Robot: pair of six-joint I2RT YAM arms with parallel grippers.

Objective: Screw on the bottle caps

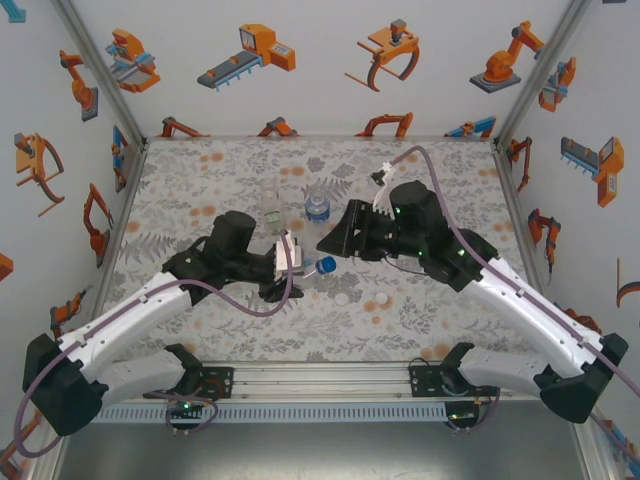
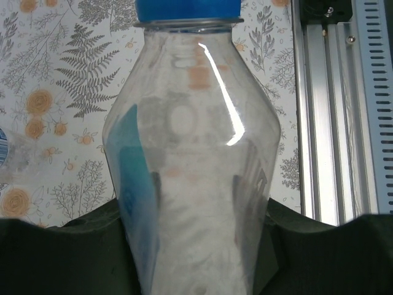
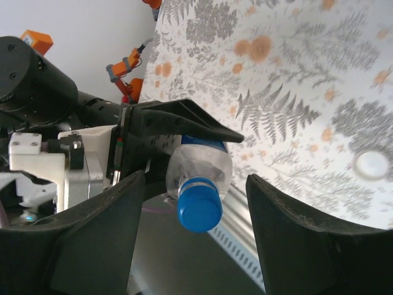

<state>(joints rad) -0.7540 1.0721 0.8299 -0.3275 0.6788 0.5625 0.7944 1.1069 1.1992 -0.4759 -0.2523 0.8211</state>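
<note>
Left tool (image 2: 193,215) clenched on bottle (image 2: 193,172) held sideways over tabletop (image 1: 200,170), right tool (image 3: 195,181) released, near the blue cap (image 3: 199,206); we'd centre, close squarely, then twist without tilting.

The right gripper's (image 3: 195,184) spread jaws are still short of the round blue plastic cap (image 3: 199,208) topping a clear plastic bottle (image 3: 198,165) in the left gripper (image 3: 196,136).

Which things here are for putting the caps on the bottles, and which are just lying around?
For the job: held bottle with its blue cap; tall bottle; water bottle; white caps; left hand, shut on the held bottle; right hand, open beside the blue cap.

Just there: robot pictures on the walls; metal rail; flowery table cover.
</note>
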